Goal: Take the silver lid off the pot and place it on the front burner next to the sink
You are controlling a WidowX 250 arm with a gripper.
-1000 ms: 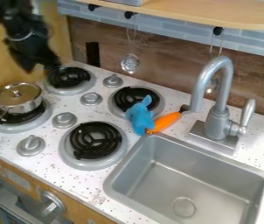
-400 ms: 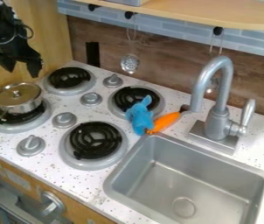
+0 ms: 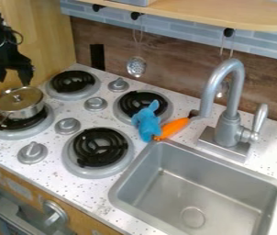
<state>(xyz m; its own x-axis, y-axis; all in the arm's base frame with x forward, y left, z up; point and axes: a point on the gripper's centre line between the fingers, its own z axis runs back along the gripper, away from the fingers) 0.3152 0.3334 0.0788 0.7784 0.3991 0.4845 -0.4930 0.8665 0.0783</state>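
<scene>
Camera view: black two-finger claw hung at upper left, just above the lidded silver metal pot. Fingers stood apart, claw open, nothing between them. Couldn't tell whether a fingertip touched the lid.

Pot sat upright on the black coil burner nearest the left edge, silver lid with a small knob on top. Thin wire handle stuck out at its left.

Three more coil burners on the white speckled counter, four grey round knobs among them. Blue soft-looking toy lay partly over the burner closest to the faucet. Orange carrot-shaped item with a dark end was right beside the toy, touching it, near the sink corner.

Grey metal sink at lower right, round drain in its floor. Grey curved faucet stood behind it, lever on its right.

Perforated metal skimmer hung on the brown wood-look backsplash, below the pale wood shelf.

Writing: pale patch on the wooden front at lower left looked like a label, too small to read.
</scene>
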